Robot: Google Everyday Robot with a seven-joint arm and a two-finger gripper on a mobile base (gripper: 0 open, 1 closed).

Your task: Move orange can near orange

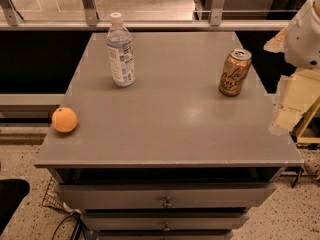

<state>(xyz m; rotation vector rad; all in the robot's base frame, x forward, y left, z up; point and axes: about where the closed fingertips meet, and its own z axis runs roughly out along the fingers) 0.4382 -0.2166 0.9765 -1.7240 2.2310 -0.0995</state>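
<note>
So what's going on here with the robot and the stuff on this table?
Nothing is being handled at this moment. The robot's gripper hangs off the right edge of the grey table, touching nothing on it. The orange can stands upright at the back right, the orange sits at the left edge, and a clear water bottle stands at the back left. The can is across the table from the orange, so the move is not yet done.

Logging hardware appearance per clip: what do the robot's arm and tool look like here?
At the view's right edge, beside the table, the arm shows a rounded white housing with a small dark spot. Below it, the tool is pale cream, blocky and flat-sided, with a thin yellowish strut alongside. No cables or markings visible.
</note>
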